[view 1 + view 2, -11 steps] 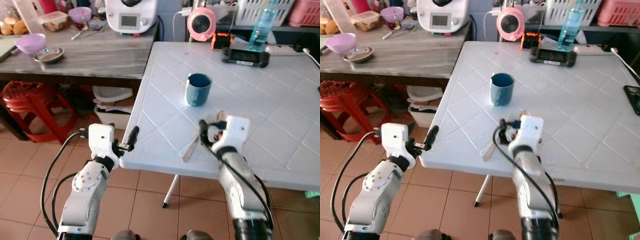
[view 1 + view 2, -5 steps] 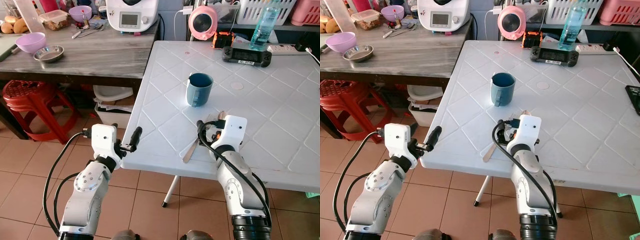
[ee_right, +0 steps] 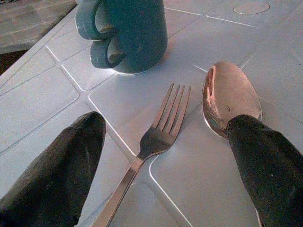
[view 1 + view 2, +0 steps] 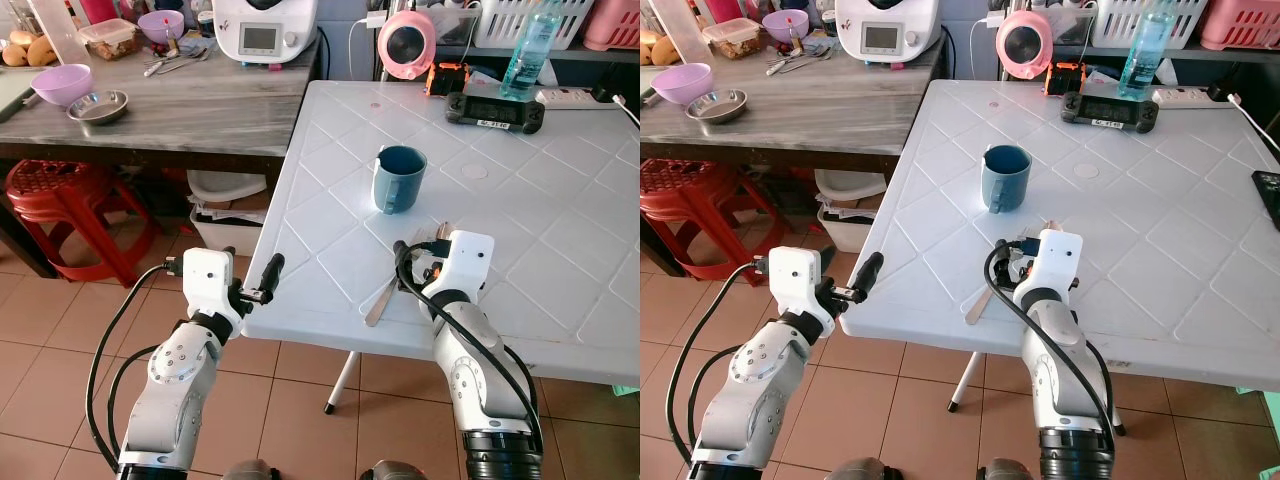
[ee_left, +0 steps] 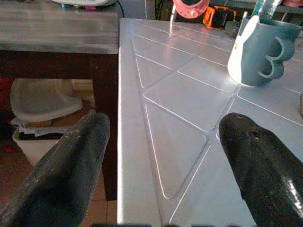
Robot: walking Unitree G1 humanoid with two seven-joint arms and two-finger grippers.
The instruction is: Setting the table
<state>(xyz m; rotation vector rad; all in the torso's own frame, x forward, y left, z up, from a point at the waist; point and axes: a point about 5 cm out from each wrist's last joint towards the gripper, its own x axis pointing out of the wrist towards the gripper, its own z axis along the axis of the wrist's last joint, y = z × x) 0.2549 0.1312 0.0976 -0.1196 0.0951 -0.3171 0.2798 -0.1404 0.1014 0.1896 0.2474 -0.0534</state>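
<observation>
**Right wrist view: jaws spread over laid cutlery**

Right gripper: jaws released, one finger either side of the fork, holding nothing. Fork lies flat, tines toward the blue mug. Spoon just beside the fork, bowl up, partly under one finger.

Left gripper: jaws released, empty, at the near left edge of the white worktop, lower left of the head views.

Change: between one second ago and half a second ago the head camera shifted slightly; since then nothing has moved. Judgement: cutlery looks placed beside the mug, so this place setting seems nearly done, and the right arm is free to draw back.
</observation>
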